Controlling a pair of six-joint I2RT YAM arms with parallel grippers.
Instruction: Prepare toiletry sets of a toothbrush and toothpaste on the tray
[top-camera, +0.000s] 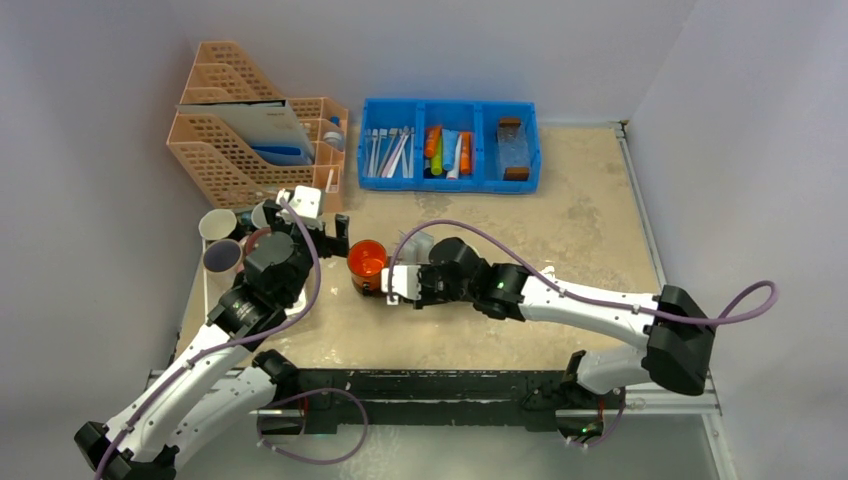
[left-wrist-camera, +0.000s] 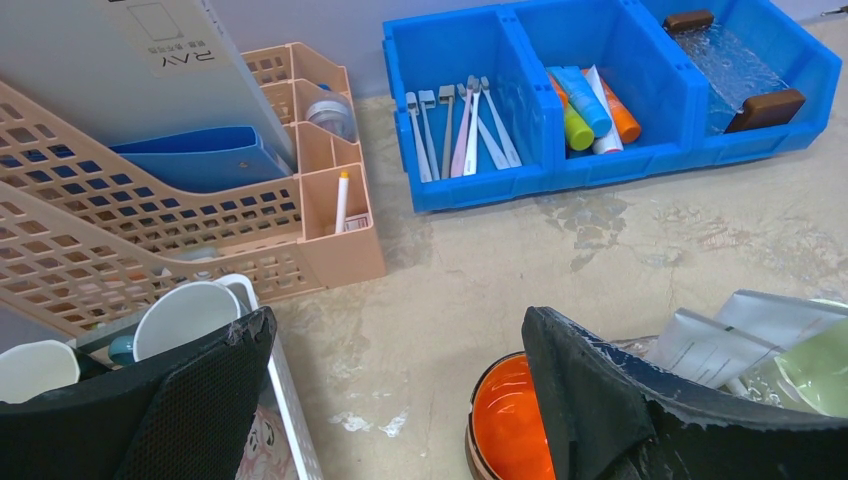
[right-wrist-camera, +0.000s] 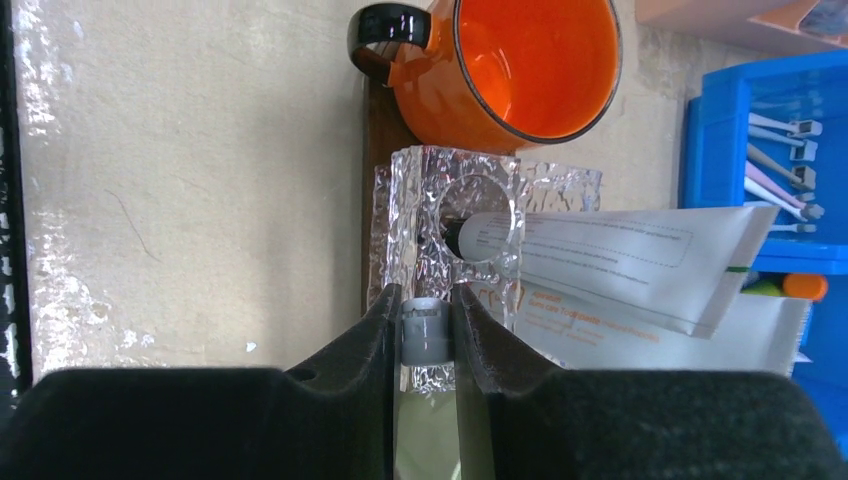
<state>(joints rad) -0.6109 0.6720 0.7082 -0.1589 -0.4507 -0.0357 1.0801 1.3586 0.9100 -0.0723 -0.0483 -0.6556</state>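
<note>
1. The right gripper pinches a small grey thing, just before the clear holder on the brown tray. The left gripper gapes wide, empty.
2. Held only by the fingertips, the grey thing could swivel, catch the holder's rim and shove it into the orange mug.
3. The holder's hole already carries a white toothpaste tube. The blue bin at the worktop's far edge keeps toothbrushes and coloured tubes.
</note>
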